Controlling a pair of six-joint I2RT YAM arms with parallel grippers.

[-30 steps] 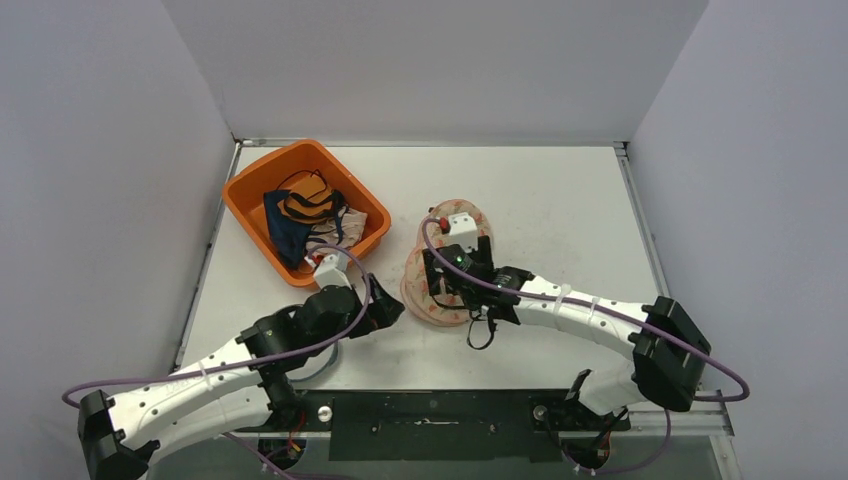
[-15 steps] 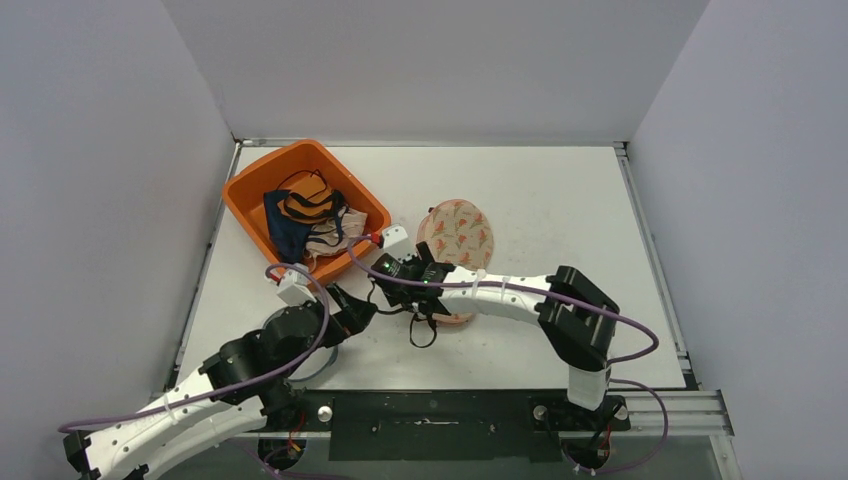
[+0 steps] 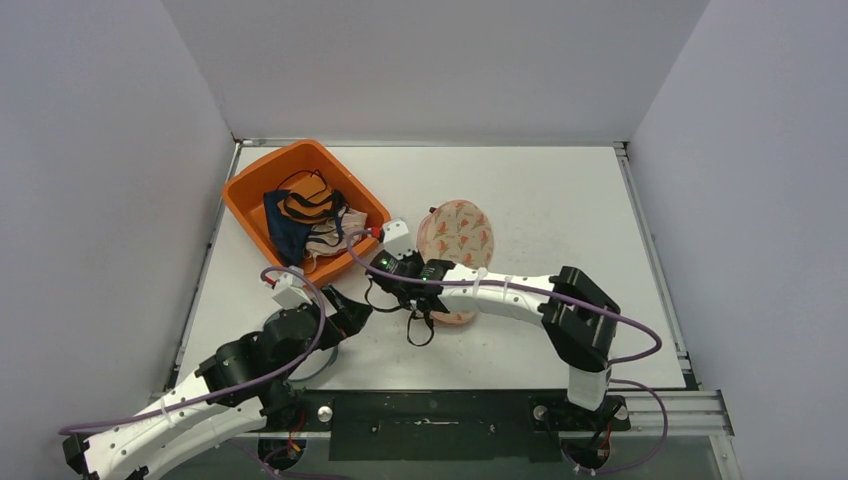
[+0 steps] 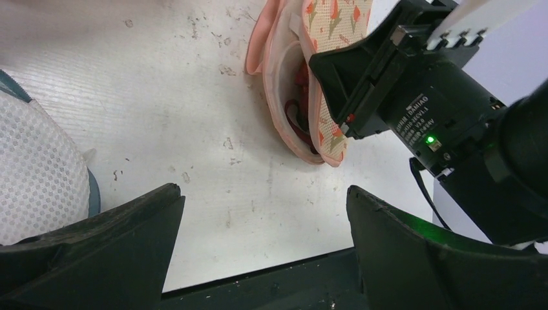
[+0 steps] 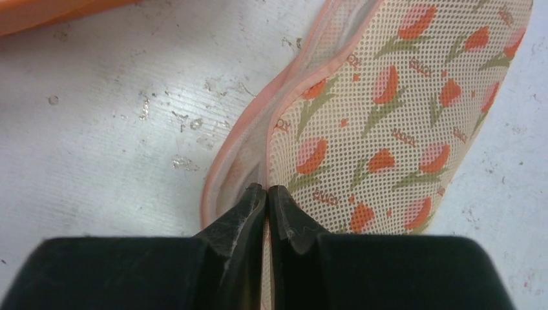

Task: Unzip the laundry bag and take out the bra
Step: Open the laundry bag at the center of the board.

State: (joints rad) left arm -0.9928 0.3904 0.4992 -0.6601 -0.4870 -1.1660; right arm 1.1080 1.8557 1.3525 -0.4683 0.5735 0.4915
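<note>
**Right jaws meet at the rim of the tulip bag while the left jaws stand wide beside it**

The laundry bag is a round mesh pouch with pink trim, printed with orange and pink tulips. It lies near the middle of the tabletop, just right of the orange bin. In the left wrist view its near edge gapes, with the printed upper panel standing away from the paler lower one. A red and dark scrap of fabric shows inside the slot. What garment it belongs to cannot be told.

The right gripper reaches across from the right to the bag's left edge. Its jaws are pressed together, and their tips sit right on the pink seam where the trim meets the printed mesh. Whether a fold of the rim is pinched between them cannot be told. A black cord loop hangs below this wrist, over the bare tabletop.

The left gripper hovers low over the tabletop just left of the bag, touching nothing. Its jaws are spread wide apart and point toward the open edge and the right gripper. A white mesh item with a grey-blue rim lies beside its left finger, partly under the arm.

The orange bin sits at the far left, tilted diagonally. It holds a heap of clothes in dark blue, orange with black straps, and pale cloth.
</note>
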